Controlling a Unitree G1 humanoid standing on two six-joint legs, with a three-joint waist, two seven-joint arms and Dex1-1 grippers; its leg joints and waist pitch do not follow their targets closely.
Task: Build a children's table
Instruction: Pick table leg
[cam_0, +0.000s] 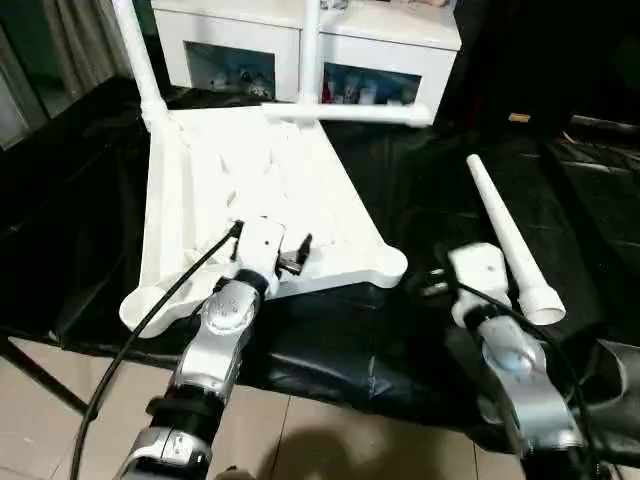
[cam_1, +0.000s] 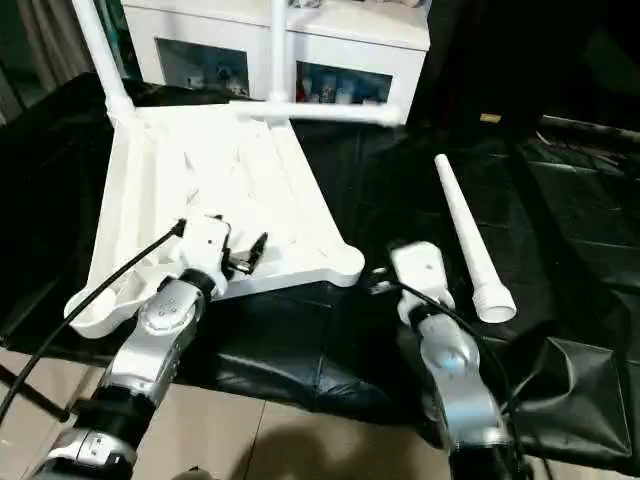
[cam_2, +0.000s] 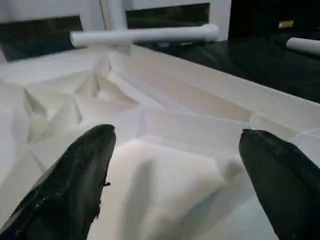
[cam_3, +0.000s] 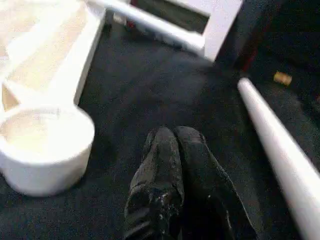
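Note:
The children's table top (cam_0: 250, 180) lies upside down on the black cover, ribbed underside up. Two white legs stand upright in its far corners, one on the left (cam_0: 135, 55) and one on the right (cam_0: 310, 50). A third leg (cam_0: 345, 113) lies sideways along the far edge. The fourth leg (cam_0: 505, 240) lies loose on the cover to the right. My left gripper (cam_0: 270, 242) hovers open over the top's near edge, fingers (cam_2: 75, 180) apart over the ribs. My right gripper (cam_3: 175, 150) is shut on nothing, low over the cover between the near-right corner socket (cam_3: 45, 145) and the loose leg (cam_3: 280, 145).
A white cabinet with glass doors (cam_0: 385, 50) stands behind the work table. The black cover (cam_0: 420, 190) wrinkles near the front edge, with beige floor (cam_0: 330, 440) below. A black cable (cam_0: 150, 320) runs along my left forearm.

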